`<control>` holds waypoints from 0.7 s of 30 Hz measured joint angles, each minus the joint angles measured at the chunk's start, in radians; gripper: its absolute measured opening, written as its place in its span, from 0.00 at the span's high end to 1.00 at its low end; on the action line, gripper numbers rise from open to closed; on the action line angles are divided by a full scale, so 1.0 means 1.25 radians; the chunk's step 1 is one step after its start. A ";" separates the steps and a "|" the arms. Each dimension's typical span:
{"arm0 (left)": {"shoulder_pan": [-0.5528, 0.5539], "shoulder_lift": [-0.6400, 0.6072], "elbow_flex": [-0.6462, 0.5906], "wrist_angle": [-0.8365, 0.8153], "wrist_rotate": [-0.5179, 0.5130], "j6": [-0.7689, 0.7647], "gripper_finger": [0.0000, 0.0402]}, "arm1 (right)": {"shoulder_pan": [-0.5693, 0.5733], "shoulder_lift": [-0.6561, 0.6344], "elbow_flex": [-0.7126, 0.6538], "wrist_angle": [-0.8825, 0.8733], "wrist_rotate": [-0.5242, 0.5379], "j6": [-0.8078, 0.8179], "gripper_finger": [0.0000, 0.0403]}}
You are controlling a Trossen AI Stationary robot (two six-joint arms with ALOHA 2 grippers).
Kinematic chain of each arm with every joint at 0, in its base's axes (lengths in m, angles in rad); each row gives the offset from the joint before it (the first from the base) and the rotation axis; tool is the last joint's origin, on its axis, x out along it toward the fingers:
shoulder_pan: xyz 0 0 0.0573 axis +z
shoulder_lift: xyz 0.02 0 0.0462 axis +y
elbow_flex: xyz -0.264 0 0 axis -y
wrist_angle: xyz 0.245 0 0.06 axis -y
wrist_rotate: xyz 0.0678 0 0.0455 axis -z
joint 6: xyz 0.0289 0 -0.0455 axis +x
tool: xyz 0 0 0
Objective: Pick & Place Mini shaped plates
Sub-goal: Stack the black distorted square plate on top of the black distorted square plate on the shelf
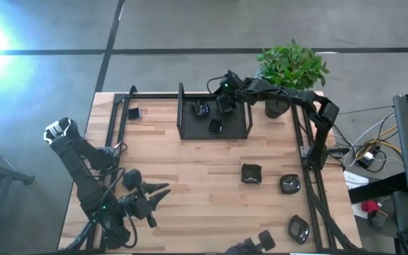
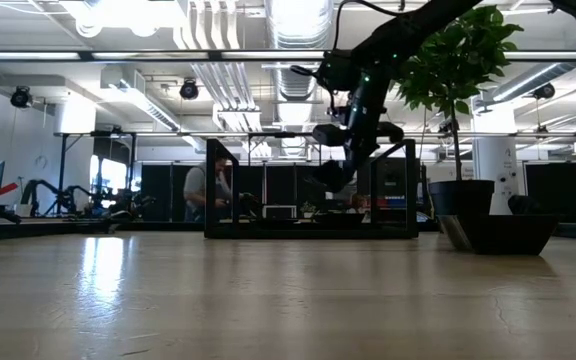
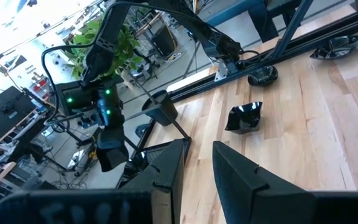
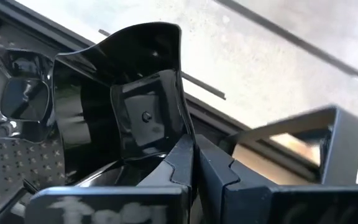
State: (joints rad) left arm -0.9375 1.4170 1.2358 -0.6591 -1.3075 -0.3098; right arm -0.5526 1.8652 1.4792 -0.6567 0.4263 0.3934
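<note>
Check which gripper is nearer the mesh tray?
Right. The right gripper hangs over the mesh tray, shut on a mini plate. The left gripper waits open at the table's opposite, near-left side.

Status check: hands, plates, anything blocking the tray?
Right hand shut on a mini plate, above mesh tray. Left hand open, waiting at near-left corner. Two plates already in tray; no obstruction visible.

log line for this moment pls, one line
right tool: shut on mini plate, above mesh tray | left tool: open, idle at near left | plates in tray: two | on table: several
</note>
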 joint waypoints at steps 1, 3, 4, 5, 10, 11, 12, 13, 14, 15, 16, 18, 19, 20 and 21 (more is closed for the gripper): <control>0.000 0.000 0.000 0.000 0.000 -0.002 0.79 | 0.000 0.000 -0.001 0.007 0.000 -0.018 0.98; 0.000 0.000 0.000 0.000 0.000 -0.002 0.79 | 0.000 0.000 -0.003 0.017 0.000 -0.037 0.98; 0.000 0.000 0.000 0.000 0.000 -0.002 0.79 | 0.001 0.000 -0.005 0.019 0.000 -0.039 0.98; 0.000 0.000 0.000 0.000 0.000 -0.002 0.79 | 0.002 0.000 -0.005 0.019 0.001 -0.035 0.98; 0.000 0.000 0.000 0.000 0.000 -0.006 0.79 | -0.003 0.000 -0.009 0.020 0.010 0.021 0.98; 0.000 0.000 0.000 0.000 0.001 -0.009 0.79 | -0.004 0.000 -0.010 0.024 -0.006 0.028 0.98; 0.000 0.000 -0.001 0.000 0.001 -0.010 0.79 | -0.004 0.000 -0.010 0.028 -0.013 0.033 0.98; 0.000 0.000 -0.001 0.000 0.001 -0.010 0.79 | -0.001 0.000 -0.010 0.030 -0.013 0.036 0.98; 0.000 0.000 -0.001 0.000 0.001 -0.010 0.79 | 0.001 0.000 -0.010 0.031 -0.014 0.039 0.98; 0.000 0.000 -0.001 0.000 0.001 -0.011 0.79 | 0.004 0.001 -0.010 0.031 -0.015 0.039 0.98; 0.000 0.000 -0.001 0.000 0.001 -0.010 0.79 | 0.006 0.006 -0.010 0.031 -0.016 0.038 0.98; 0.000 0.000 -0.001 0.000 0.003 -0.016 0.79 | 0.010 0.016 -0.011 0.024 -0.012 0.037 0.98; 0.000 0.000 -0.002 0.000 0.003 -0.020 0.79 | 0.010 0.023 -0.011 0.019 -0.009 0.036 0.98; 0.000 0.000 -0.002 0.000 0.004 -0.023 0.79 | 0.010 0.029 -0.011 0.022 -0.008 0.035 0.98; 0.000 0.000 -0.004 0.000 0.005 -0.024 0.79 | 0.009 0.035 -0.011 0.025 -0.006 0.032 0.98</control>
State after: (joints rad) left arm -0.9375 1.4170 1.2314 -0.6587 -1.3015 -0.3403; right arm -0.5407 1.9094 1.4657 -0.6253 0.4186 0.4336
